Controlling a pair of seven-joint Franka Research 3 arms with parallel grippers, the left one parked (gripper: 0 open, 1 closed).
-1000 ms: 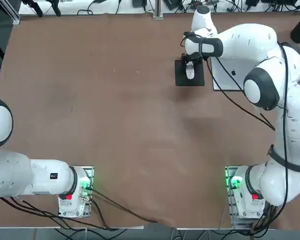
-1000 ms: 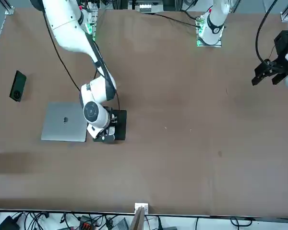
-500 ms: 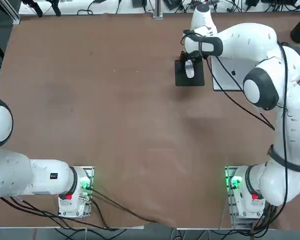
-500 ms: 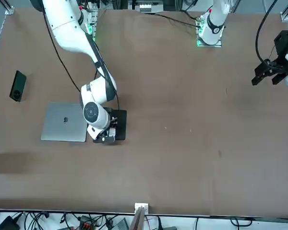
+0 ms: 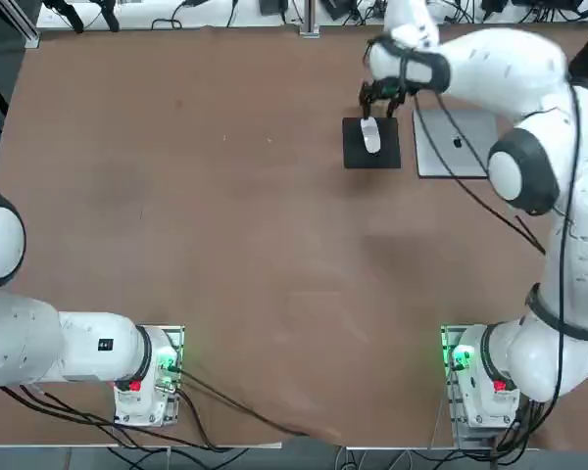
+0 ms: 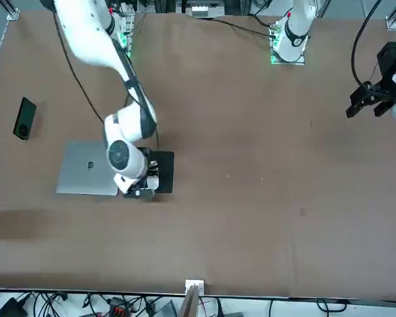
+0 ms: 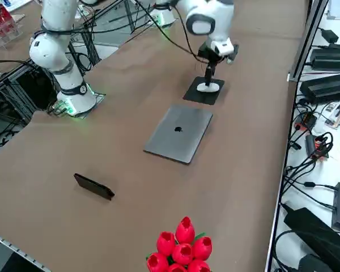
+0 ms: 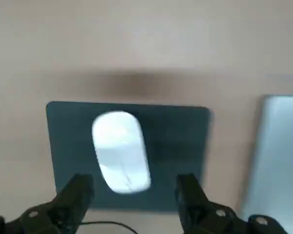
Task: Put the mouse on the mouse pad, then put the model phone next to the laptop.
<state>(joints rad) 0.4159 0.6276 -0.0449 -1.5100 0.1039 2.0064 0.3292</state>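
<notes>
Top view: mouse (image 5: 370, 136) lies on the mouse pad (image 5: 371, 155), toward the pad's far half, long axis running away from the robot; pad sits flat on the brown table (image 5: 225, 225) just left of the laptop (image 5: 458, 147), a narrow strip of table between them; right pincer (image 5: 380, 98) hangs above the pad's far edge, clear of the mouse, fingers spread apart with nothing between them; right wrist view: both fingertips (image 8: 78, 187) stand either side of the mouse (image 8: 121, 150), wider than it, not touching; mouse is upright on the dark pad (image 8: 180, 141), offset toward one side of it; pale edge of the laptop (image 8: 276, 161) shows beside the pad; right side view: pincer (image 7: 211, 67) is raised over the mouse (image 7: 209, 86), a fingertip overlaps the mouse top in this view; pad (image 7: 199, 94) lies beyond the closed laptop (image 7: 179, 134), apple logo on the lid facing up; model phone (image 7: 94, 186) lies flat on the table (image 7: 130, 85), well apart from the laptop, on the robot's right of it; red tulips (image 7: 181, 247) sit at the near table edge; front view: phone (image 6: 24, 119) lies at far left of the picture, well apart from the laptop (image 6: 88, 168); arm hides most of the pad (image 6: 165, 173); pincer itself hard to make out here.
</notes>
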